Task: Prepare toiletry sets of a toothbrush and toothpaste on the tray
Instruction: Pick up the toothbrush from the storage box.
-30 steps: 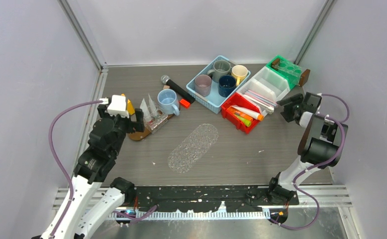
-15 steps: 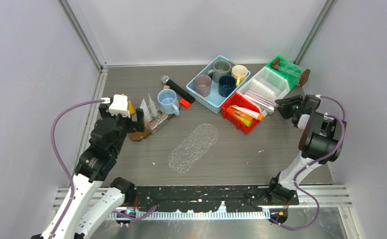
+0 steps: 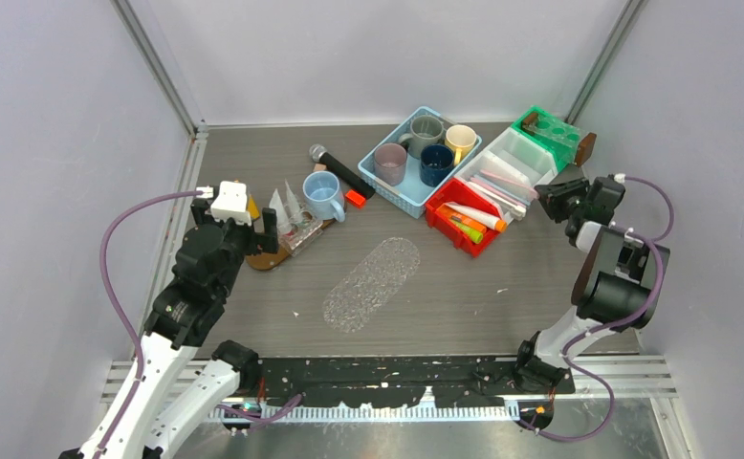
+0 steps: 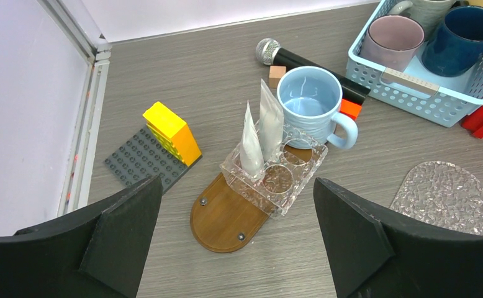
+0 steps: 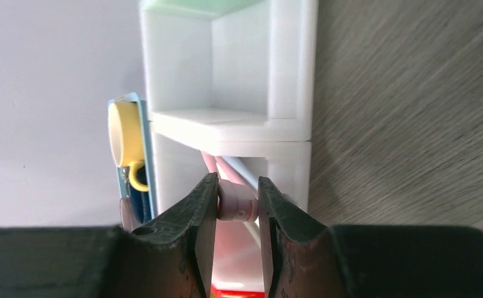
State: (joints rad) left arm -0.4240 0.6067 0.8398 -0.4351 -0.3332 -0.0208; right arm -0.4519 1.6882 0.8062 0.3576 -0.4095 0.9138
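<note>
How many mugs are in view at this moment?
5. Four stand in the blue basket: grey, yellow, pink and navy. A light blue mug stands outside it, beside the clear holder. None appears hidden.

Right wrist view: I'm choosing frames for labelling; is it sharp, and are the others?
Right wrist: table grain smeared, pink toothbrush in the right gripper fairly crisp, gripper body dark. Left wrist: sharp, evenly lit. Top external: sharp, soft shadows.
</note>
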